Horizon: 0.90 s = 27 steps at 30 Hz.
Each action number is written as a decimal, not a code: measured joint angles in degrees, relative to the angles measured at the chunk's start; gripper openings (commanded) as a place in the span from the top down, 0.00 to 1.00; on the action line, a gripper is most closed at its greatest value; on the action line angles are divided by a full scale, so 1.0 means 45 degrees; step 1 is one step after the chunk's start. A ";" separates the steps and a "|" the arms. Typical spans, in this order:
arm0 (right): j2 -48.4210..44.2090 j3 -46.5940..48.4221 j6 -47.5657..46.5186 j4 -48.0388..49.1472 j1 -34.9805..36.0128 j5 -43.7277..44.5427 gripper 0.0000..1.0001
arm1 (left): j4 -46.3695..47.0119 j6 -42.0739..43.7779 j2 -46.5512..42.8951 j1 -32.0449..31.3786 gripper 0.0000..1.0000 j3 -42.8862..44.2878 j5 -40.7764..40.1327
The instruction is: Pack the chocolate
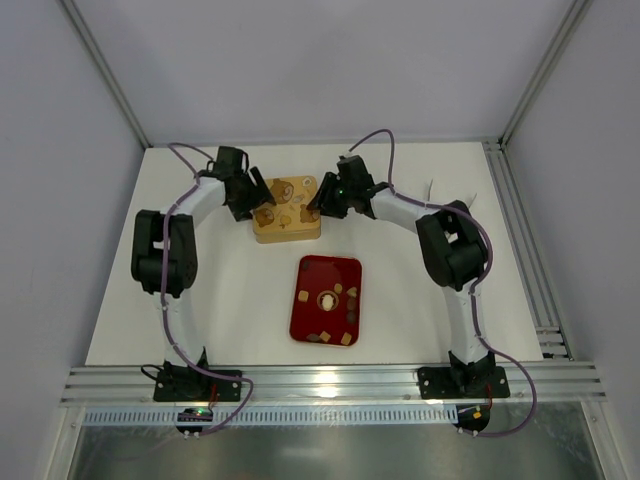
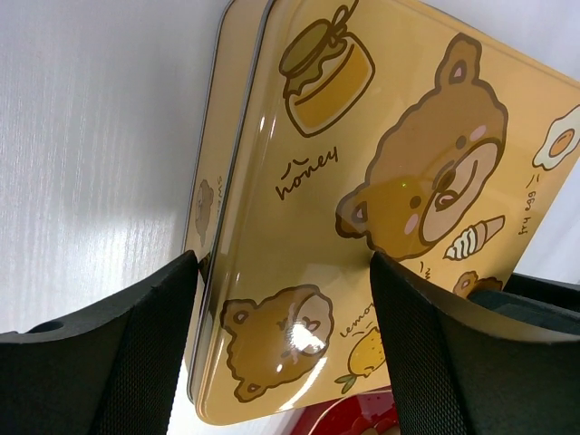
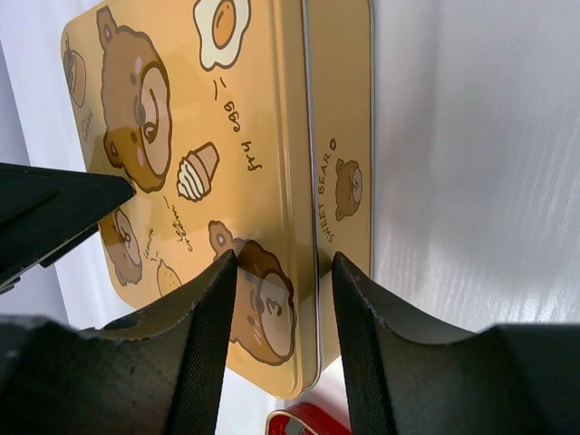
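Top external: yellow rectangular bear-print tin [image 1: 286, 208] sits at far-centre of white table [image 1: 200, 300], lid on. Red rectangular tray [image 1: 326, 299] w/ small brown chocolate pieces [image 1: 350, 317] lies nearer the arm bases, apart from tin. Chocolates are in the tray, not in the tin as far as seen.

Left gripper [image 1: 252, 198] at tin's left edge, right gripper [image 1: 325, 201] at its right edge. Left wrist: fingers [image 2: 136, 353] spread wide, straddling lid rim, tips touching tin. Right wrist: fingers [image 3: 204, 335] spread, narrower gap, over lid/base seam; can't tell if touching.

Judgement: lid handling, but closed tin fits either about-to-open or just-shut, so no call on which. For a good grip: both sides level, bite on lid skirt not base, equal force so thin glossy metal doesn't cock or slip
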 measured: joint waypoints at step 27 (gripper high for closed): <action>-0.2127 -0.0039 -0.0913 -0.1287 -0.0563 0.0180 0.36 | -0.2137 0.1190 -0.1064 0.0311 0.11 0.1025 -0.0709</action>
